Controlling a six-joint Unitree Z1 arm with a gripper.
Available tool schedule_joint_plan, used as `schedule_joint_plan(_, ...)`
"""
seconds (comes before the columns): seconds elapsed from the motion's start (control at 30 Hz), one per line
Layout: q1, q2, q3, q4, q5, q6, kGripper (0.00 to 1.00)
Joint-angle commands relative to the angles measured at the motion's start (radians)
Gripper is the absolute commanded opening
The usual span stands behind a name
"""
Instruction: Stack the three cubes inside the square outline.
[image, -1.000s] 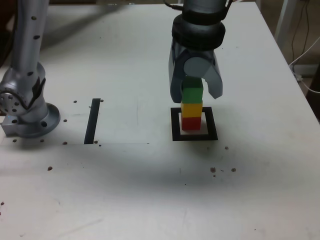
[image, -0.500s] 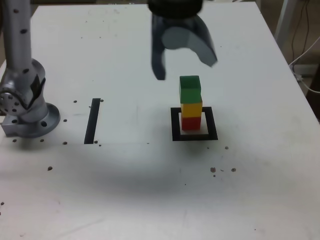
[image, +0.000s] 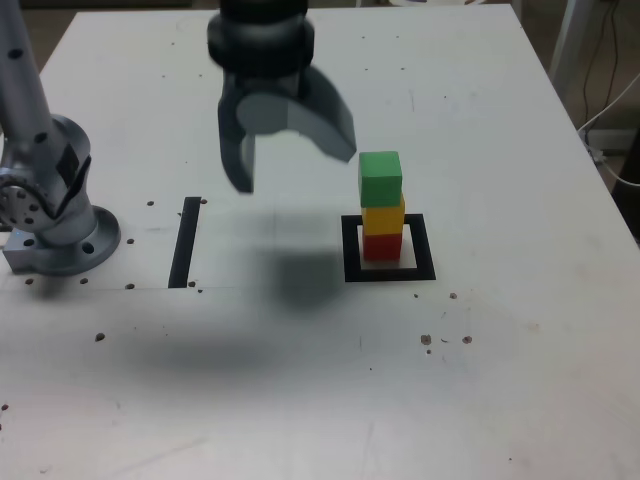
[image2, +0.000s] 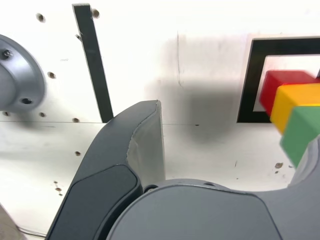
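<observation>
Cubes stand in one column, my landmark: green on top, yellow in the middle, red at the bottom, within the black square outline around the column's base. The stacking looks finished to me; only moving clear seems left. My claw is spread wide, gripping nothing, on the column's left in the exterior view. Farther left of the column lie a black strip and a grey round base on a white, speckled tabletop. Cables hang beyond the column, off the table's right edge.
</observation>
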Motion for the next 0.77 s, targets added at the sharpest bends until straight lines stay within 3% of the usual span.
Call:
schedule_joint_plan(0.0, 0.004, -0.013, 0.146, -0.051, -0.008, -0.002, 0.99)
schedule_joint_plan(0.27, 0.013, -0.061, 0.322, -0.133, -0.014, -0.004, 1.0)
schedule_joint_plan(0.43, 0.036, -0.088, 0.434, -0.176, 0.007, -0.001, 1.0)
schedule_joint_plan(0.73, 0.03, -0.102, 0.47, -0.197, 0.013, 0.025, 1.0)
